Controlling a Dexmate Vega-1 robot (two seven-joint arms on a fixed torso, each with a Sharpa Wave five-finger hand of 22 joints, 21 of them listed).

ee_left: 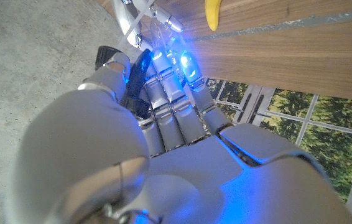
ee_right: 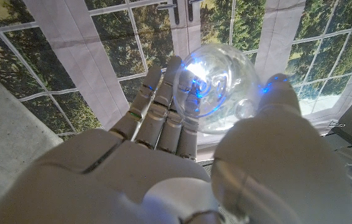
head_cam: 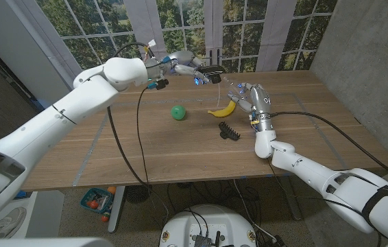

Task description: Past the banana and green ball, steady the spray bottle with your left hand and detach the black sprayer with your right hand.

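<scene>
My left hand [head_cam: 180,68] is raised over the table's far edge and grips the black sprayer [head_cam: 212,70]. In the left wrist view its fingers [ee_left: 170,106] curl round that black sprayer [ee_left: 137,78]. My right hand [head_cam: 257,104] stands just right of the banana [head_cam: 223,110] and holds the clear bottle [head_cam: 239,92]. In the right wrist view the bottle [ee_right: 216,87] sits between fingers [ee_right: 157,106] and thumb. The sprayer is a little up and left of the bottle; I cannot tell whether they are still joined. The green ball [head_cam: 177,112] lies left of the banana.
A black comb-like piece [head_cam: 229,131] lies on the wooden table [head_cam: 153,158] in front of the banana. Windows stand behind the far edge, and a grey wall rises at the right. A small bin of toys [head_cam: 98,199] sits on the floor under the table's left side.
</scene>
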